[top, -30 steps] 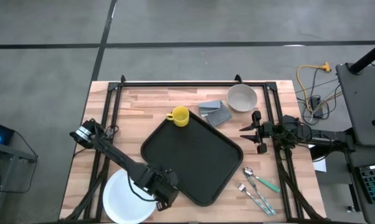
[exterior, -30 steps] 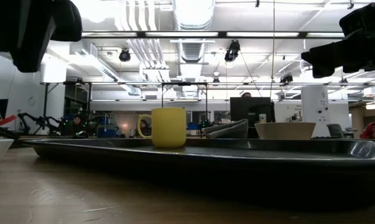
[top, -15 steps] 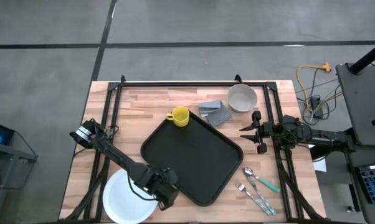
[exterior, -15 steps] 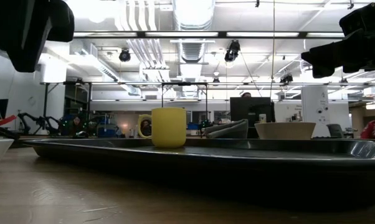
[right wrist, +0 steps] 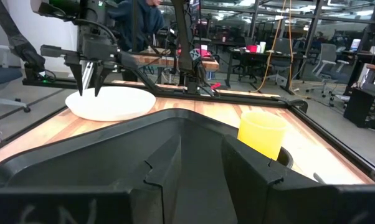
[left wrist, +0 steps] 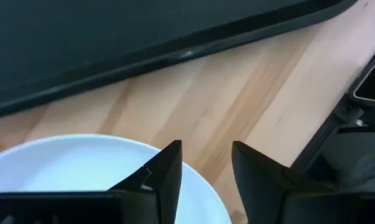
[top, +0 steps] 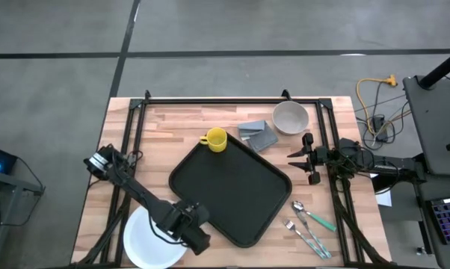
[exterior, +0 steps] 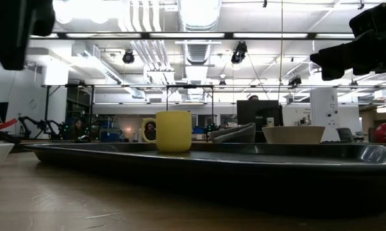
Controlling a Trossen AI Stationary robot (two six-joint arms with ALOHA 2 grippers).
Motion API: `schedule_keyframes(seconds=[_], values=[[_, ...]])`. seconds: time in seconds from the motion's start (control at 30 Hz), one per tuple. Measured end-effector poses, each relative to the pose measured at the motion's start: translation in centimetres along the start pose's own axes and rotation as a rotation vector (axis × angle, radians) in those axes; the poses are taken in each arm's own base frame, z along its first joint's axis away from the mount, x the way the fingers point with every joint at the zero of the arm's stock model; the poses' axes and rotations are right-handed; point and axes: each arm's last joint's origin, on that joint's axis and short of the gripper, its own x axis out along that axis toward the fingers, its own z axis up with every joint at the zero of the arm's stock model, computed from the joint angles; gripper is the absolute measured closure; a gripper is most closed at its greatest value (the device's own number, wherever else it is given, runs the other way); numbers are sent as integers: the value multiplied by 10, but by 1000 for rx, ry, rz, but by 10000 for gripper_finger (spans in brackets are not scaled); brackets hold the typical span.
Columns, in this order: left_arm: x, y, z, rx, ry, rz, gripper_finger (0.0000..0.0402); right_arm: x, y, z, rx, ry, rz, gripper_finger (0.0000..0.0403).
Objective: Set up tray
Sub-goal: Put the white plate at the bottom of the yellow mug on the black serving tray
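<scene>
- Tray (top: 232,192) flat on the wooden tabletop (top: 173,131), roughly mid-tabletop, turned at an angle to the tabletop edges; inside surface bare except for the yellow mug.
- Yellow mug (top: 215,140) upright at the tray's far corner, touching or just beside the rim; cannot tell which. In the low view mug (exterior: 174,131) shows behind the tray's rim (exterior: 199,157).
- Grey folded cloth (top: 258,134) just off the tray's far right edge, near the mug.
- Pale bowl (top: 290,117) beyond the cloth, farther from the tray.
- Cutlery (top: 309,228), including a piece with a teal handle, beside the tray's near right corner, apart from the rim.
- White plate (top: 146,239) off the tray's near left corner, close to the rim, not touching.
- Left gripper (top: 197,240) above the plate's edge on the side facing the tray; fingers (left wrist: 166,171) apart with nothing between them, plate (left wrist: 81,165) and tray rim (left wrist: 175,53) seen past them.
- Right gripper (top: 300,160) raised beside the tray's right side, between bowl and cutlery; fingers (right wrist: 169,168) parted, holding nothing, pointed across the tray (right wrist: 113,155) toward the mug (right wrist: 262,134).
</scene>
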Motion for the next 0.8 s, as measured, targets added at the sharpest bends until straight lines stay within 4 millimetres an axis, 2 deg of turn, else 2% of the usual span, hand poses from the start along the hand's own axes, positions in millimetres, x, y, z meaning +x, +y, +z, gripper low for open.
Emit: schedule_keyframes(seconds=[0.6,0.8], values=[[-4,-12,-32,-119,-117,-32,277,0,0,0,0,0,0,296],[-4,-17,-34,-137,-131,-70,277,0,0,0,0,0,0,296]])
